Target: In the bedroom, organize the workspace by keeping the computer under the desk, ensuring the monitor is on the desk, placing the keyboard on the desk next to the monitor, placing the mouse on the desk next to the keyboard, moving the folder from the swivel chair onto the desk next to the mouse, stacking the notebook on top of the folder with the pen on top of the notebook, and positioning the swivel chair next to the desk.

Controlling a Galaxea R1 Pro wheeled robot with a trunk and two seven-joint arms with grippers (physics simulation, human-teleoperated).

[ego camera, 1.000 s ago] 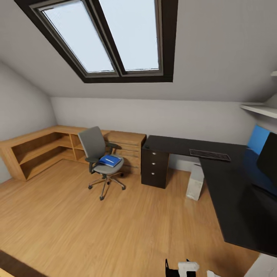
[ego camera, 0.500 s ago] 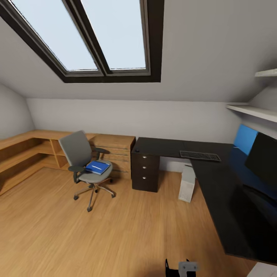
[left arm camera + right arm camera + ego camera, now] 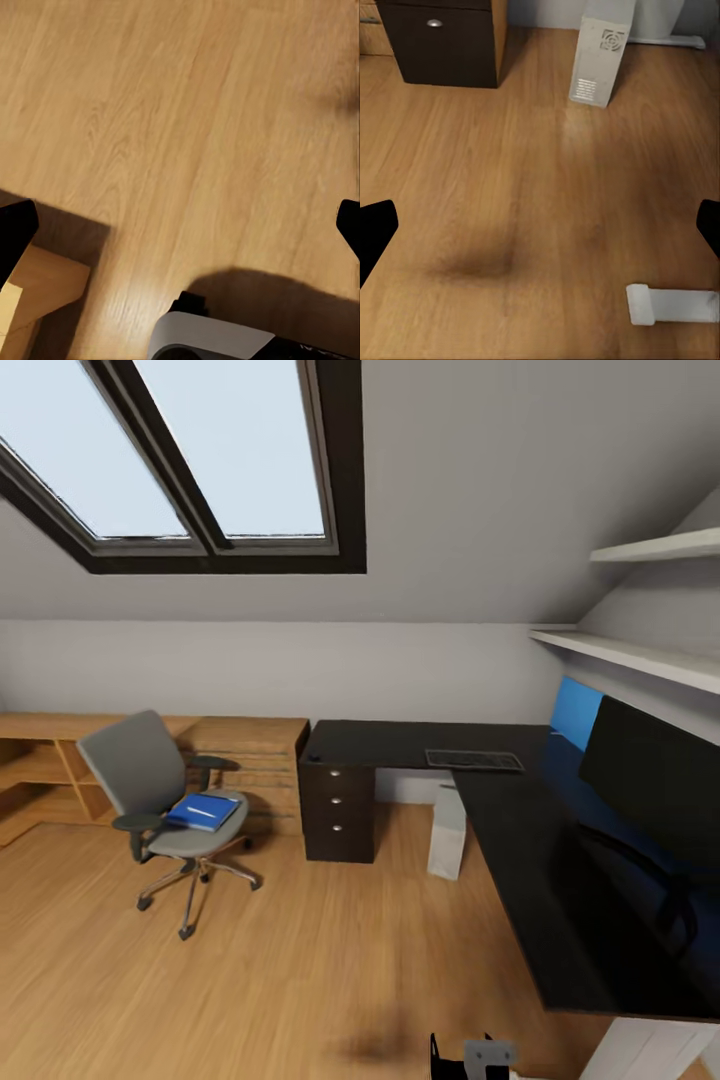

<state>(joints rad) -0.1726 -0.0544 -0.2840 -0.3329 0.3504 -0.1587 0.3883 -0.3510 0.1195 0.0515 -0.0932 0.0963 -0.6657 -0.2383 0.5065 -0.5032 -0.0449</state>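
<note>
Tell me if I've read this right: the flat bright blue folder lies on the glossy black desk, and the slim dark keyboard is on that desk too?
Not quite. In the head view the flat bright blue folder lies on the grey swivel chair's seat, not on the glossy black desk. The slim dark keyboard is indeed on that desk.

- Head camera looks from high up, forward and down, far across the room to the desk (image 3: 520, 830).
- Right wrist camera faces low over the floor (image 3: 510, 195) toward the computer (image 3: 601, 52), seen by both.
- Left wrist camera looks down, close.
</note>
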